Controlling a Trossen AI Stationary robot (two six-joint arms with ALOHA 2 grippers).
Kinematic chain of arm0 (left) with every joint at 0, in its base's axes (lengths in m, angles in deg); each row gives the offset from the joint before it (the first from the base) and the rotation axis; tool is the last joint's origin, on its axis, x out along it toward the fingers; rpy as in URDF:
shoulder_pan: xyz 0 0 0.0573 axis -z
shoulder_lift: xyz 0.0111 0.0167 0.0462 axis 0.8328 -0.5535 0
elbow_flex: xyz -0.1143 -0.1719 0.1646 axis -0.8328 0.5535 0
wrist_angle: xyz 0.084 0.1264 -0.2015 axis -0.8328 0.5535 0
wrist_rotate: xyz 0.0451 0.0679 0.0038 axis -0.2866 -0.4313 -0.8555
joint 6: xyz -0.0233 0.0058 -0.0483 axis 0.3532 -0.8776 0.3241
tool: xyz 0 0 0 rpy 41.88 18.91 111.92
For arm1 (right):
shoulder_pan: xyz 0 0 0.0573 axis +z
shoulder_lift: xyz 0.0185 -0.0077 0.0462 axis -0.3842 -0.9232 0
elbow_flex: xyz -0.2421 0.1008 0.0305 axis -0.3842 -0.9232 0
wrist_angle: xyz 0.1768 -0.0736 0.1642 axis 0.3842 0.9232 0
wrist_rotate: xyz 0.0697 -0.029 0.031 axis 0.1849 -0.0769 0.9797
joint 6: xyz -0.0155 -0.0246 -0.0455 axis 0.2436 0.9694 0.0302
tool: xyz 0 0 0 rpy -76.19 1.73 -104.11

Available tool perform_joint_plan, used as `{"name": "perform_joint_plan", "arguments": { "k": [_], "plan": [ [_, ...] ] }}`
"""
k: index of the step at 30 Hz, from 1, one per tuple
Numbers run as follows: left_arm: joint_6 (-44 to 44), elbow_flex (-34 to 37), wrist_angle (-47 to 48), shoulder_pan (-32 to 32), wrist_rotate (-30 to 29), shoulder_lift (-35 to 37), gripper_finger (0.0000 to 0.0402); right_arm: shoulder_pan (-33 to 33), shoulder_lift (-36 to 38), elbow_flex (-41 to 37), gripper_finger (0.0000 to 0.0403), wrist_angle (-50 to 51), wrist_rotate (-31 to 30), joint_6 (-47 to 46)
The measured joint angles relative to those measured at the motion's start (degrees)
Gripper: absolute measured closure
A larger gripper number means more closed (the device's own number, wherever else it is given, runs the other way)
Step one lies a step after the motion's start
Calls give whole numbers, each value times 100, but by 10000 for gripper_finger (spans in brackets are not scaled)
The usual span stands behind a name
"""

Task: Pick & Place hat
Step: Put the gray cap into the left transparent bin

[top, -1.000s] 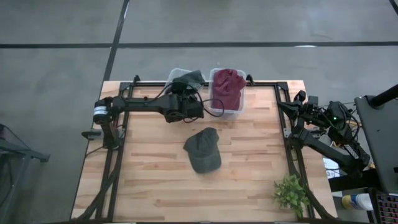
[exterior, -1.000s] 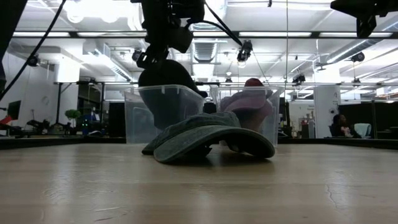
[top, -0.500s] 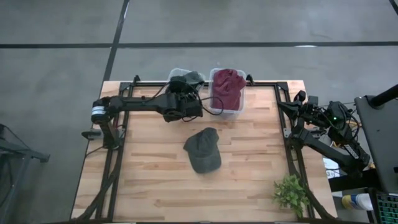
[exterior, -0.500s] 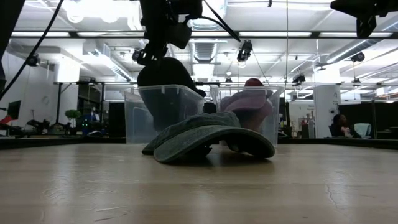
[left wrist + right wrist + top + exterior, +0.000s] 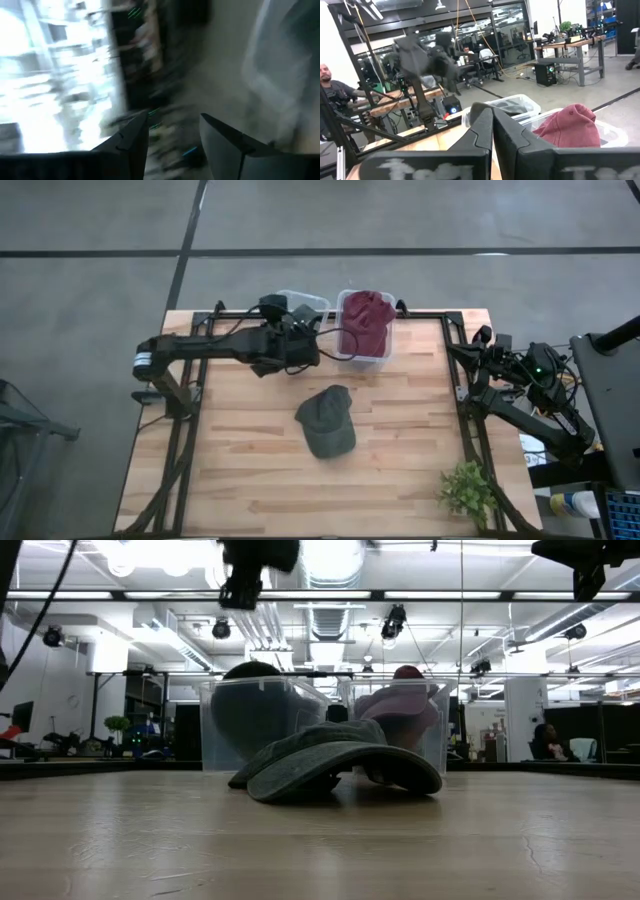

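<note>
A dark grey-green fabric cap (image 5: 326, 423) lies near the middle of the pale wooden slatted table (image 5: 250, 470), brim toward the near edge, untouched by either arm. Behind it, at the far edge, stand two clear plastic bins side by side: the left-hand bin (image 5: 300, 305) holds a dark cap (image 5: 250, 705), while the right-hand bin (image 5: 362, 330) is heaped with a maroon fabric hat (image 5: 366, 317). The left gripper (image 5: 305, 345) hangs high above the left-hand bin, its two dark fingers (image 5: 131, 145) parted with nothing between them. The right gripper (image 5: 492, 131) is parked at the table's right edge, well apart from the caps, its fingers pressed together and empty. A small green potted plant (image 5: 466, 492) sits at the near right corner. In the low view, the grey-green cap (image 5: 335, 760) rests flat on the wood directly in front of both bins.
</note>
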State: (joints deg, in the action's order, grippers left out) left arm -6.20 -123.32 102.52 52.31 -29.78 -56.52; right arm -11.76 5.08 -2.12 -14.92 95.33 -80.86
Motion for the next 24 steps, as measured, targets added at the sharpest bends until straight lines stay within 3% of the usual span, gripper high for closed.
{"name": "perform_joint_plan", "arguments": {
  "k": [3, 9, 12, 15, 24],
  "plan": [
    [834, -476, -18, 270, 1462, 180, 234, 0, 0, 0, 394, -2, -2, 0],
    [2560, -1403, -150, 564, 5665, 550, 234, -2, 0, 0, 394, -3, -2, 0],
    [3052, -1499, -356, 692, 7053, 660, 234, -1, 0, 0, 394, -4, -1, 0],
    [3429, -1359, -674, 956, 7433, 712, 234, 0, 0, 0, 394, -4, 0, 0],
    [3983, -141, -1718, 1866, 7353, 516, 234, 0, 0, 0, 394, -2, 0, -33]
  ]
}}
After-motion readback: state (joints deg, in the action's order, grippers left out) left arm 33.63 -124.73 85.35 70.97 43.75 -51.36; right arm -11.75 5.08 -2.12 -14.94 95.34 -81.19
